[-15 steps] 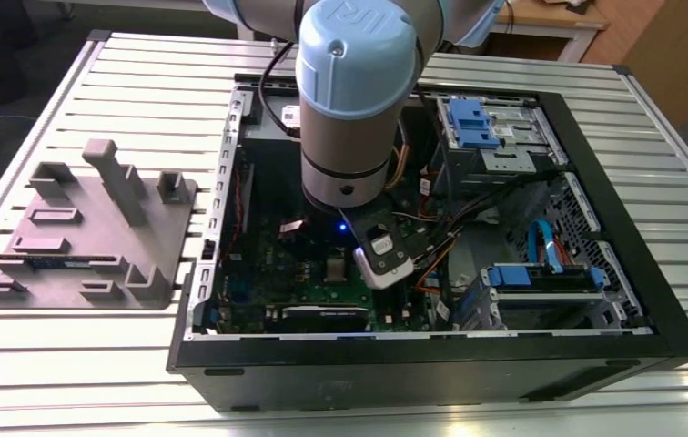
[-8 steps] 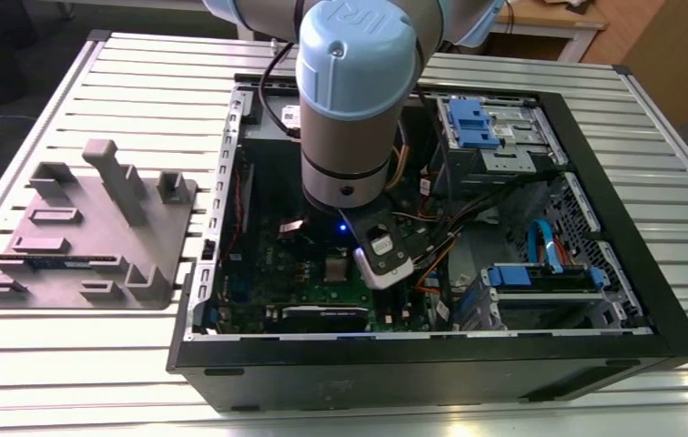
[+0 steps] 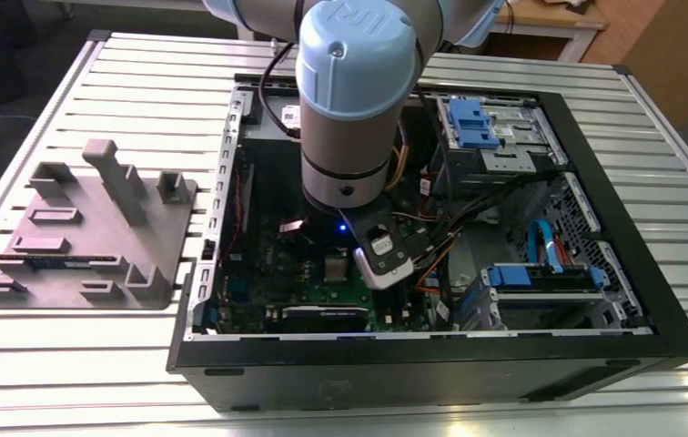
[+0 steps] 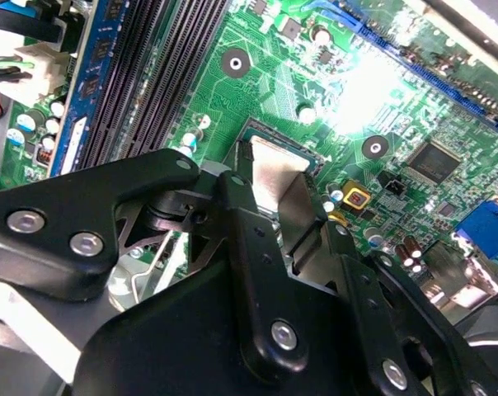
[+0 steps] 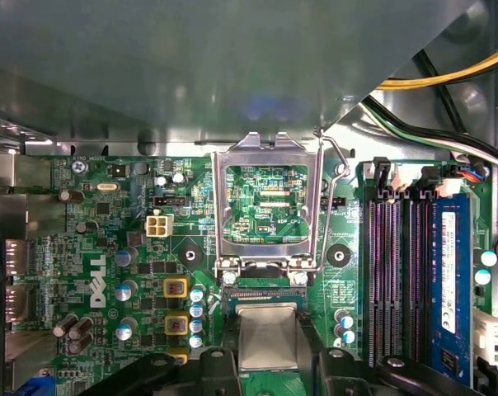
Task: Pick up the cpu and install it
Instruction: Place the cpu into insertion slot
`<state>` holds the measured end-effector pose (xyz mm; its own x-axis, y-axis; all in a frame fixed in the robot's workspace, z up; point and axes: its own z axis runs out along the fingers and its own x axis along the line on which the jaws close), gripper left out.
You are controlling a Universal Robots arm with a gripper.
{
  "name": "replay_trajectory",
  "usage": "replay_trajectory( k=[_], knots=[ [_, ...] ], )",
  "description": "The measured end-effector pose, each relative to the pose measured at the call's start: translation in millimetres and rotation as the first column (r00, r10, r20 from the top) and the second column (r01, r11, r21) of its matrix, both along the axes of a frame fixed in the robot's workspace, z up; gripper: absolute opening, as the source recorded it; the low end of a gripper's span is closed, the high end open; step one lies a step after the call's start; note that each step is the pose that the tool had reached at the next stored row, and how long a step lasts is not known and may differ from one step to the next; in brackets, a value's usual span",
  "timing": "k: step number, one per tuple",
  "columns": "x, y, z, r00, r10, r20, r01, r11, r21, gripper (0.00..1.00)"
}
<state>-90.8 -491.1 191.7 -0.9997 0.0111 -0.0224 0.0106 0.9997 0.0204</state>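
The cpu (image 5: 267, 332), a small silvery square with a greenish rim, lies low over the motherboard (image 5: 92, 272) at the socket, just below the raised hollow socket frame (image 5: 265, 198). My gripper (image 5: 270, 356) reaches down over it, black fingers (image 5: 214, 363) hugging two opposite sides of the chip. In the second wrist view the cpu (image 4: 274, 165) shines between the fingers (image 4: 242, 216) of the gripper (image 4: 278, 206). The exterior view has the arm inside the open computer case (image 3: 441, 355), with the gripper (image 3: 380, 259) down at the board.
Black memory slots (image 5: 393, 272) and a blue memory stick (image 5: 451, 280) run beside the socket. Yellow and black cables (image 5: 447, 78) hang nearby. Drive cages (image 3: 490, 137) fill the case's right side. A grey fixture tray (image 3: 77, 228) sits on the slatted table at the exterior view's left.
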Motion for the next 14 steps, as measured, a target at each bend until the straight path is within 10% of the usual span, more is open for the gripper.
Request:
replay_trajectory(
  k=[14],
  knots=[
    [0.0,0.0,-0.4,1.0,0.0,0.0,0.0,1.0,0.0,0.46]
  ],
)
